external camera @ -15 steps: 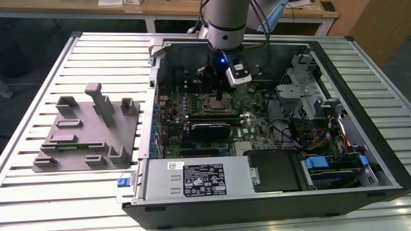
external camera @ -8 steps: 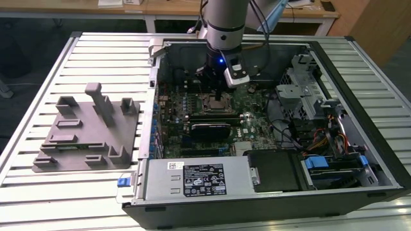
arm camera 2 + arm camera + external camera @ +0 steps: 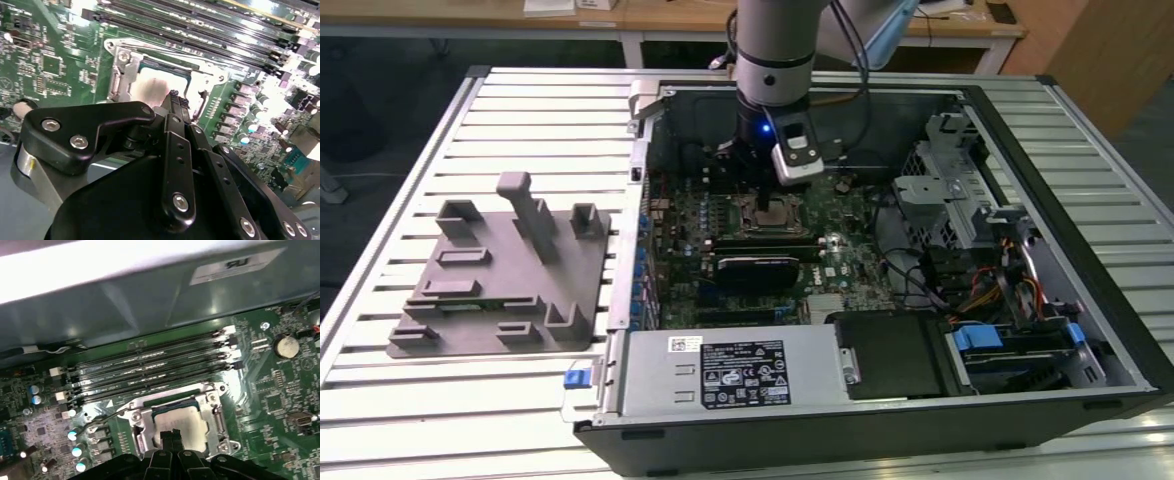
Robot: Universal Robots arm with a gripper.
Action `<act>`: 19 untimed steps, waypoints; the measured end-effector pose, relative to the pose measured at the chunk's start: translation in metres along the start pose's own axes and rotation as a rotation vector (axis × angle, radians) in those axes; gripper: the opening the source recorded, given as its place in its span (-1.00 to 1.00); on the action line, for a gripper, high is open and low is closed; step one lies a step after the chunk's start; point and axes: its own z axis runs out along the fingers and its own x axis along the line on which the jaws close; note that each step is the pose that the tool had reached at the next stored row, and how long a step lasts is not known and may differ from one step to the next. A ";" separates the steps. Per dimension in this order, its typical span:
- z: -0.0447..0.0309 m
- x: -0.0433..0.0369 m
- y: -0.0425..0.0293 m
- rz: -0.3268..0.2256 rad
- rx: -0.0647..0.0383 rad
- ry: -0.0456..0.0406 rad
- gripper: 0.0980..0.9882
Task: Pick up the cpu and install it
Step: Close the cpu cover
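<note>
The cpu (image 3: pixel 187 422), a flat square chip with a shiny silver top, lies flat inside the metal-framed socket (image 3: pixel 141 426) on the green motherboard; it also appears in the second wrist view as a pale square (image 3: pixel 150 85). My gripper (image 3: pixel 170 434) hangs just above the cpu's near edge, its two thin black fingers pressed together with nothing between them. In the second wrist view the fingertips (image 3: pixel 175 96) end over the socket's edge. In the exterior view the gripper (image 3: pixel 766 196) is lowered into the open computer case over the socket (image 3: pixel 775 213).
Several long memory slots (image 3: pixel 150 367) run beside the socket, with the case wall (image 3: pixel 150 300) behind them. A grey plastic fixture block (image 3: pixel 500 270) sits on the slatted table at the exterior view's left. Drive bays and cables (image 3: pixel 987 270) fill the case's right.
</note>
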 end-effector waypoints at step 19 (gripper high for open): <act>0.0111 0.0152 -0.0039 -0.028 -0.008 0.0013 -0.97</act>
